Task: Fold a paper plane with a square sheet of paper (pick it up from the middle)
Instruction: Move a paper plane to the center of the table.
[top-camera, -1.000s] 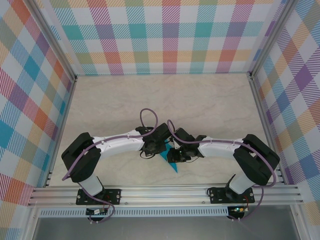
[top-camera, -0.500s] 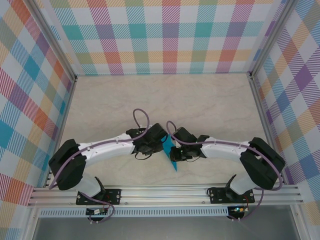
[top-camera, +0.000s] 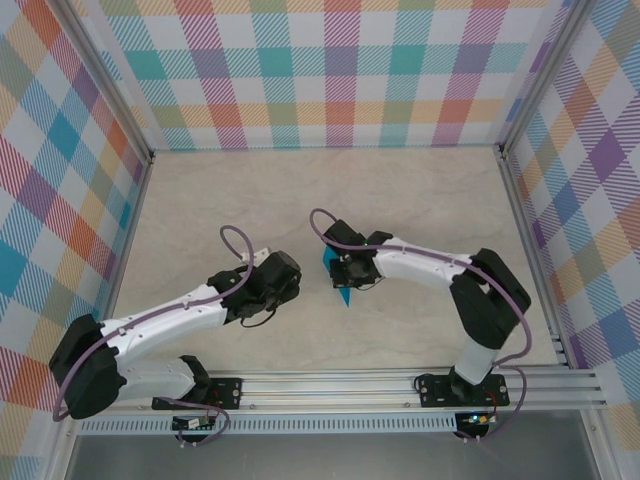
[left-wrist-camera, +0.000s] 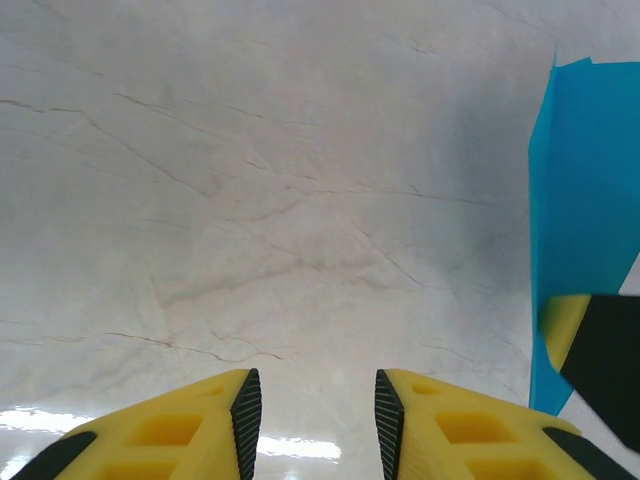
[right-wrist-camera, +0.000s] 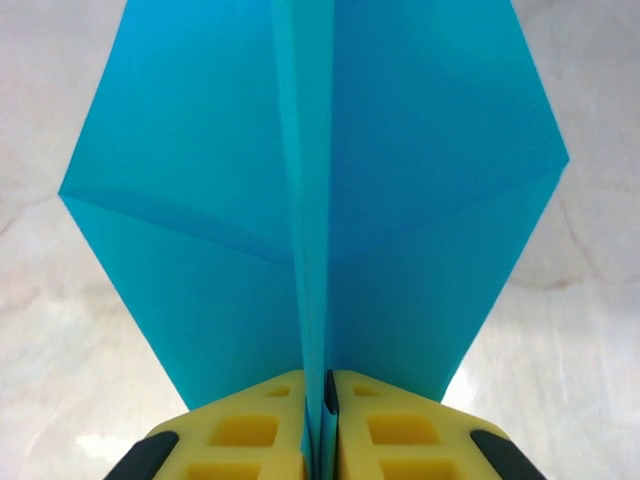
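Near the middle of the table: the paper plane (top-camera: 341, 292) is held there, its sharp tip pointing toward the arms' bases; the table (top-camera: 420, 200) around it is bare marble-look board.
Right gripper: the right gripper (top-camera: 347, 272) is clamped tight on the plane's centre fold; in the right wrist view the gripper (right-wrist-camera: 318, 405) has its yellow jaws pressed together on the crease, and the plane (right-wrist-camera: 320, 200) spreads out to both sides like two wings.
Left gripper: the left gripper (top-camera: 281, 276) sits just beside the plane on its left side, not touching it; in the left wrist view the gripper (left-wrist-camera: 312, 400) shows a clear gap between its jaws with nothing in it, and the plane (left-wrist-camera: 585, 200) stands at the right edge of that view.
Contact with the table: I cannot tell whether the tip rests on the surface or hangs just above it.
Step in hand: folding looks finished or close to it; the shape is already a dart with a centre crease, carried by one arm alone.
Next move, as I judge it: either lay the plane down or bring the left gripper back to press a wing flat. Both call for keeping the pinch square on the crease so the thin paper does not twist or slip out.
Risk: a sideways pull could open up the folds.
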